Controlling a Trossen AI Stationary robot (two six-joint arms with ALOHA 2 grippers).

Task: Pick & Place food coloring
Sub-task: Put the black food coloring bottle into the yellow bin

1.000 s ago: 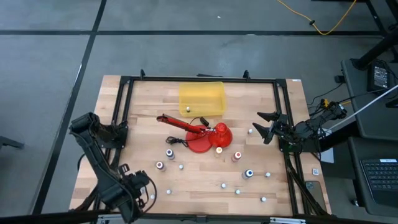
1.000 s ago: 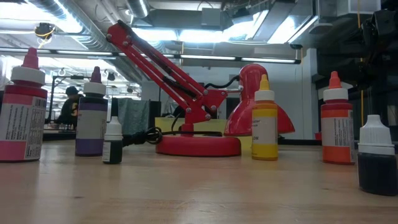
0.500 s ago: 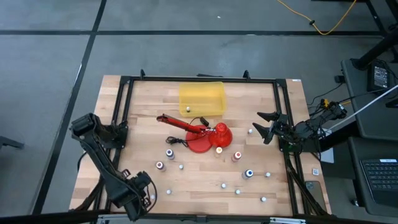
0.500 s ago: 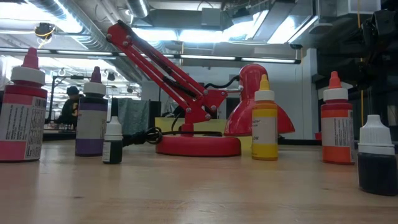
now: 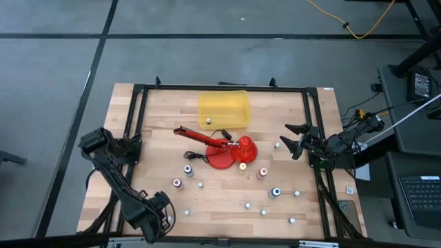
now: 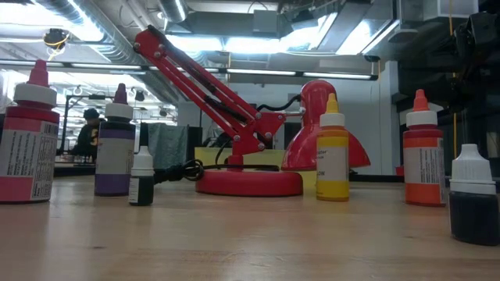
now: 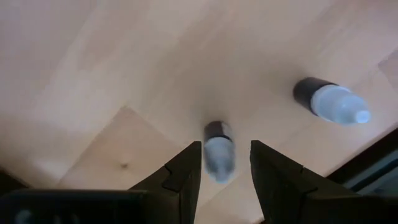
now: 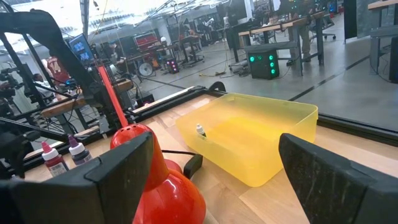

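Since a second ago only the left arm has moved: its left claw (image 5: 157, 219) has come down towards the near edge of the pale wooden surface (image 5: 165, 124), while the right claw (image 5: 295, 139) waits with jaws wide apart and holding nothing, beside the far-right rail.

In the left wrist view the left claw (image 7: 225, 163) hangs above a tiny dark dropper bottle with a pale tip (image 7: 218, 149) that sits right between its two dark fingers (image 7: 184, 174), seemingly not yet touched. The jaws stand partly apart, holding nothing I can see. A second small dark bottle with a pale tip (image 7: 329, 101) lies off to one side, apart from the fingers.

To do this well, I judge the claw should sink straight down, keep the bottle centred, and pinch its body rather than the slippery tip before lifting.
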